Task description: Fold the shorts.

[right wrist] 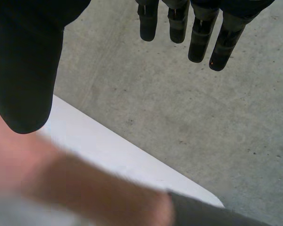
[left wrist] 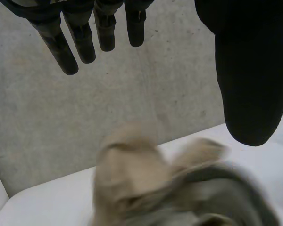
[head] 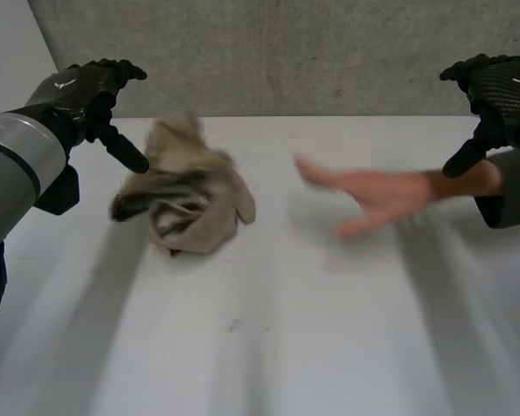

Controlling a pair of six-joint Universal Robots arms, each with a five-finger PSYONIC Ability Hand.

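Head view has the left robot hand (head: 80,94) raised over the far left corner of the white counter (head: 286,338), its fingers straight and its thumb stuck out, released and holding nothing. The left wrist view agrees: the fingers (left wrist: 61,44) hang straight, spread away from the thumb, with bare space between them. Just beside that thumb, towards the middle of the counter, the crumpled beige cloth shorts (head: 189,201) are in mid-air over the counter's left part; in the wrist view the shorts (left wrist: 146,183) are below the palm, apart from the fingertips. At the far right the right robot hand (head: 496,91) is also raised and released, its fingers (right wrist: 200,40) straight and empty. Under it a person's bare hand (head: 374,196) reaches in from the right, fingers spread, low over the counter and apart from the shorts; its forearm (right wrist: 94,188) ends in a dark grey sleeve (head: 511,201). Behind the counter stands a grey concrete wall (head: 286,52).
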